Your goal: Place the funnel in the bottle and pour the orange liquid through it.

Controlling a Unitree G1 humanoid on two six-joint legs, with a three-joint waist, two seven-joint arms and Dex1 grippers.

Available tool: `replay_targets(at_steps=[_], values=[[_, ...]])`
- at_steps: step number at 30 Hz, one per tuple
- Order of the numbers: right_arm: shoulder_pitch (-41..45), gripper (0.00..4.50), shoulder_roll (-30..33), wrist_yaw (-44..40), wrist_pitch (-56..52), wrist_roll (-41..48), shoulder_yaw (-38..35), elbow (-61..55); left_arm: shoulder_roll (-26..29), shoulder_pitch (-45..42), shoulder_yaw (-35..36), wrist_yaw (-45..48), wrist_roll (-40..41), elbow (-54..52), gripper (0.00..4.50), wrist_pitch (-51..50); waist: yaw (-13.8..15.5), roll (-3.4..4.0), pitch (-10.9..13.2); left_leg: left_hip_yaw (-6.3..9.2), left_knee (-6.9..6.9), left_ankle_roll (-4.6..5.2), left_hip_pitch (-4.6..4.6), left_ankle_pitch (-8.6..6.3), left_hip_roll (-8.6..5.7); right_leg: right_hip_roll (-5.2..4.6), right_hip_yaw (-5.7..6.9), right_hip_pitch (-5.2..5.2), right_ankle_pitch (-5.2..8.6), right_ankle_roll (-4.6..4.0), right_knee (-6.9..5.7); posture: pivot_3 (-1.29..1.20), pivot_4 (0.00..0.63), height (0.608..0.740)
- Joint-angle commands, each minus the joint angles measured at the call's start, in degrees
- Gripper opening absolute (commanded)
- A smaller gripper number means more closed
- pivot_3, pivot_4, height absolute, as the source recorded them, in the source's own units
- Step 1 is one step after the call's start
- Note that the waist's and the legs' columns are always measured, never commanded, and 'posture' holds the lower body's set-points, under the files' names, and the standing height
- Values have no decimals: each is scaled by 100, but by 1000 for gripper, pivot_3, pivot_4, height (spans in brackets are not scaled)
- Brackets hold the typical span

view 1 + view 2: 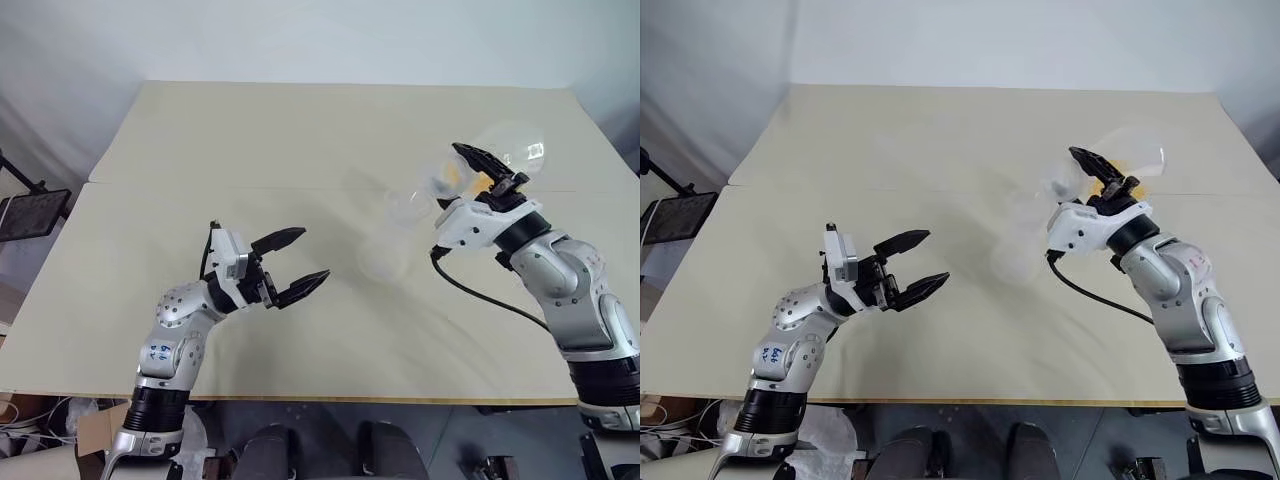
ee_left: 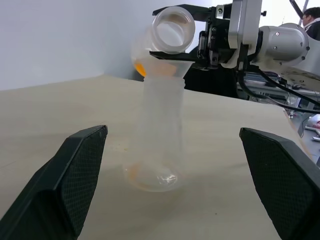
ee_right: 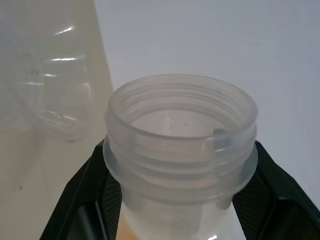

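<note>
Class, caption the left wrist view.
Right gripper tips a clear container of orange liquid over the funnel in the bottle.

A wide beige table (image 1: pixel 250 140) is being crossed left to right by a seam. A clear bottle (image 2: pixel 159 145) is standing upright on its right-of-centre part, with a trace of orange liquid (image 2: pixel 134 175) lying at its base.

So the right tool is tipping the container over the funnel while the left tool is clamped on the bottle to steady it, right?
Not quite. The left tool is open and apart from the bottle; the left wrist view shows its fingers standing wide on either side without touching. The rest holds: the right tool is tipping the container over the funnel.
</note>
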State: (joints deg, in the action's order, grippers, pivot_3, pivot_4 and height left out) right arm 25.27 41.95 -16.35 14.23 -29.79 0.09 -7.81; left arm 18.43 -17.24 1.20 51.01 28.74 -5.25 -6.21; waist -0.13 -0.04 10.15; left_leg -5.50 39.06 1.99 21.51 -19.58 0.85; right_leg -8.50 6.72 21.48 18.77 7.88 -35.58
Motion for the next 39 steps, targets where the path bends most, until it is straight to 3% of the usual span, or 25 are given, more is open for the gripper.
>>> replay_targets(at_steps=[1,13,39], values=[[156,2469,92,167,165,-120,-71,-60,-21,27,-2,-12,-15,-140,4500,122,-2,0,0,0,0,0,0,0,0,0,0,0,0,0,0,0,150,740],[260,2469,207,547,493,-810,-64,87,-85,-13,-39,-24,-57,-41,4500,210,-2,0,0,0,0,0,1,0,1,0,1,0,0,0,0,0,150,740],[438,2469,187,745,751,-1246,42,208,-211,-30,-55,-40,-95,-2,4500,234,-2,0,0,2,0,-1,1,0,1,0,1,0,0,0,0,0,150,740]])
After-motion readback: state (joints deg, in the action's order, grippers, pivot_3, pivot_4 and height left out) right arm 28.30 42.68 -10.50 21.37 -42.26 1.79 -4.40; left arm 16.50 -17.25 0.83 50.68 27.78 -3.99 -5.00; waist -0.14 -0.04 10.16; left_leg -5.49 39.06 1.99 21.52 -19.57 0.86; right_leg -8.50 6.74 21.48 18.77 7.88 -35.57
